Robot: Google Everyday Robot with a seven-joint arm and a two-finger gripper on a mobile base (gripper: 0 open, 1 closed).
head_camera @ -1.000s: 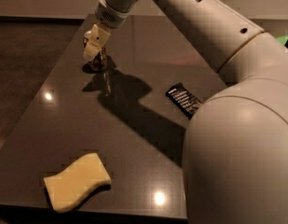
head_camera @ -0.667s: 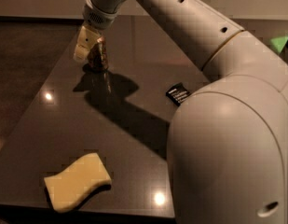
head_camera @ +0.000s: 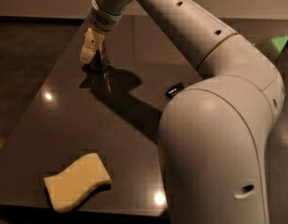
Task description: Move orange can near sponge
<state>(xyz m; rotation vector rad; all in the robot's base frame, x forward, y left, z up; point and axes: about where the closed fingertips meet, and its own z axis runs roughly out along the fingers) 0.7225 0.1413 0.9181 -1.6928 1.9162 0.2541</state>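
The orange can stands upright at the far left of the dark table; it looks dark in the arm's shadow and only part of it shows. My gripper hangs right over it, its pale tip against the can's left side and top. The sponge, pale yellow with wavy edges, lies flat near the table's front left edge, far from the can.
A flat black snack wrapper lies mid-table to the right, mostly hidden behind my arm. My large white arm fills the right half of the view. The table's left edge runs diagonally beside the can and sponge.
The arm's bulk has swung further into view and now covers most of the wrapper. The gripper stays at the can, shifting slightly left and down. The sponge has not moved.
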